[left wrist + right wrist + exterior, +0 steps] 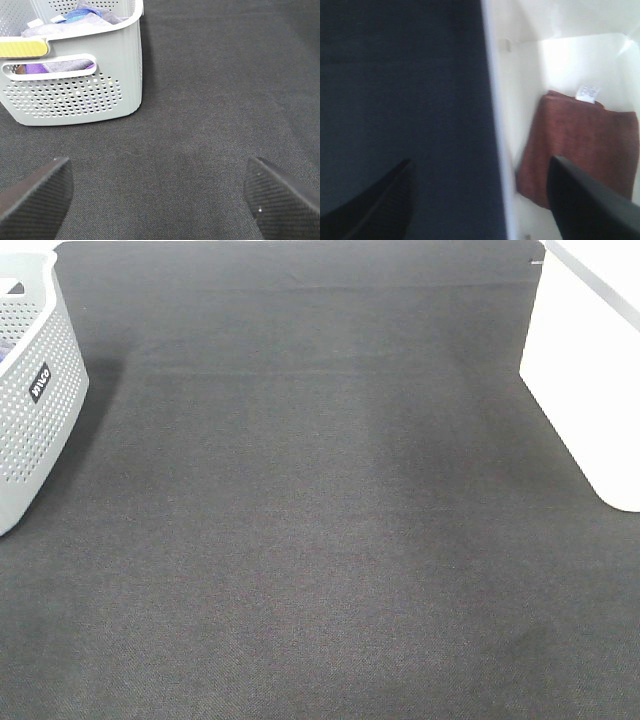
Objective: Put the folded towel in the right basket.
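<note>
The folded towel (580,142), reddish-brown with a small white tag, lies flat on the floor inside the right basket (520,65), seen only in the right wrist view. The white right basket (585,370) stands at the right edge of the exterior view, where its inside is hidden. My right gripper (485,200) is open and empty above the basket's near wall, one finger over the mat, one over the towel. My left gripper (160,195) is open and empty above the dark mat. Neither gripper shows in the exterior view.
A grey hole-patterned basket (35,390) with a black label stands at the left edge; the left wrist view shows its wall (75,95) and several cloths inside. A dark mat (320,520) covers the table.
</note>
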Controlling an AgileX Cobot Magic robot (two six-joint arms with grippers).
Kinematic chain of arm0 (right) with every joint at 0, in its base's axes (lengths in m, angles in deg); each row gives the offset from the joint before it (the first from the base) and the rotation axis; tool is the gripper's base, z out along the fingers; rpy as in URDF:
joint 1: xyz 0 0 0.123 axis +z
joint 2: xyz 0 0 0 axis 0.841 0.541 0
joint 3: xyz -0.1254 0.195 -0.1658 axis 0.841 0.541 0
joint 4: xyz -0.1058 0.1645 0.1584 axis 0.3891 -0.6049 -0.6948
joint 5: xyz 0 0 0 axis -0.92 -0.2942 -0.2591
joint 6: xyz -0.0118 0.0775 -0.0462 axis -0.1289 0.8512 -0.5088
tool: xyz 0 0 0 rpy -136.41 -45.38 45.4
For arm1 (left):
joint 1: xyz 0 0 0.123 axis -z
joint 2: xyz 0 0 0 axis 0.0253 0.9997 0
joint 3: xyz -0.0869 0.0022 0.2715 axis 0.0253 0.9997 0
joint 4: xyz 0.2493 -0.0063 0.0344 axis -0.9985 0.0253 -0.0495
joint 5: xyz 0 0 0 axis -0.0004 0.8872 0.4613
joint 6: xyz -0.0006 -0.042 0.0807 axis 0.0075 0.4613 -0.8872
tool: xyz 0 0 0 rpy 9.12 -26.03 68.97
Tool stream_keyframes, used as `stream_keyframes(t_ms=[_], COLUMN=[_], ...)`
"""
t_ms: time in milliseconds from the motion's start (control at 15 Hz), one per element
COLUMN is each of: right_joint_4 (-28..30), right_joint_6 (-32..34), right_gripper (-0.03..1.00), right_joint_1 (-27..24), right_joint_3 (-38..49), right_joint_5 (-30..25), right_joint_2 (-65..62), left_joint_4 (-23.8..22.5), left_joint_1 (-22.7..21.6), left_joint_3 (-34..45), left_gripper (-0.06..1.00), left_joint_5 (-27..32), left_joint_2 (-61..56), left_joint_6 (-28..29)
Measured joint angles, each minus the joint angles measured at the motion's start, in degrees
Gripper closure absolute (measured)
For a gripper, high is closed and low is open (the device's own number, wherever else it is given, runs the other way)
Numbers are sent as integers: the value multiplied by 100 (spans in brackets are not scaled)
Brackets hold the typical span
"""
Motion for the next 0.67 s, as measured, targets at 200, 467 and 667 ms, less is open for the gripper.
stream_keyframes(t_ms=[200,467,667], right_joint_4=[86,-6,-11], right_joint_6=[143,172,132], right_gripper=[28,28,28], right_joint_1=[292,304,304], right_joint_3=[0,636,2424], right_joint_5=[-6,6,0], right_joint_2=[-344,-1278,-2544], left_joint_4=[0,0,0], left_joint_1=[0,0,0], left_joint_3=[0,0,0], left_gripper=[7,7,7], left_joint_5=[0,0,0], left_joint_2=[0,0,0], left_joint_6=[0,0,0])
